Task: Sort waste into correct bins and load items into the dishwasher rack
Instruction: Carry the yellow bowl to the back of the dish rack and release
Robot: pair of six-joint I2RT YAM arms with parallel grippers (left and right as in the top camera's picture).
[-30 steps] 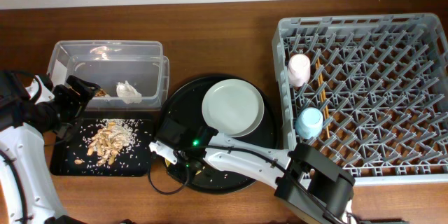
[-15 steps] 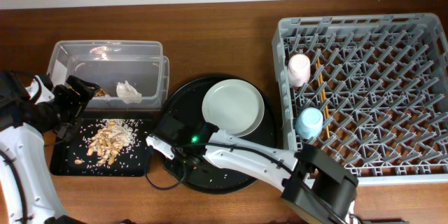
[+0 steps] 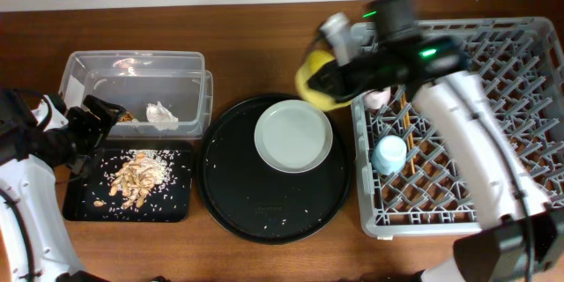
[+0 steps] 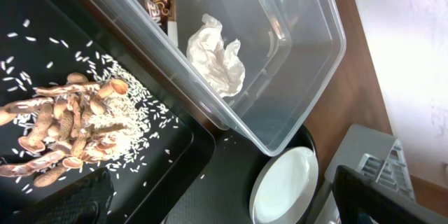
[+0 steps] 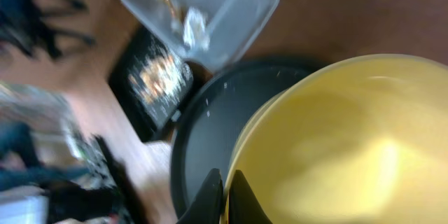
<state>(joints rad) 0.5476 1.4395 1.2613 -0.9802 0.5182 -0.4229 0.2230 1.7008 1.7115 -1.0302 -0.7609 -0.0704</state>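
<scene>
The yellow bowl (image 3: 315, 84) is pinched at its rim by the right gripper (image 3: 342, 60), whose jaws press together on the wall, as the wrist view shows (image 5: 224, 192). It is held at 1 o'clock of the pale plate (image 3: 293, 135), beside the 10 o'clock corner of the dishwasher rack (image 3: 493, 141). Half a second ago no bowl showed from above, and the right arm lay low across the 7 o'clock edge of the round black tray (image 3: 264, 203). Now the arm comes in from 5 o'clock, arched over the rack, blurred.

The bowl is smooth, glossy and deep. The plate is flat and matte. The rack is a grey lattice of upright pegs holding a pink cup (image 3: 380, 100), a blue cup (image 3: 389, 152) and thin wooden chopsticks (image 3: 407, 128).

At 9 o'clock, the clear box (image 3: 88, 57) holds a crumpled white tissue (image 4: 217, 52) and a crinkled wrapper (image 4: 159, 3). The shallow black tray (image 3: 79, 207) carries tan scraps and rice (image 4: 63, 126). The left gripper (image 3: 104, 113) has not moved, jaws spread wide over both bins.
</scene>
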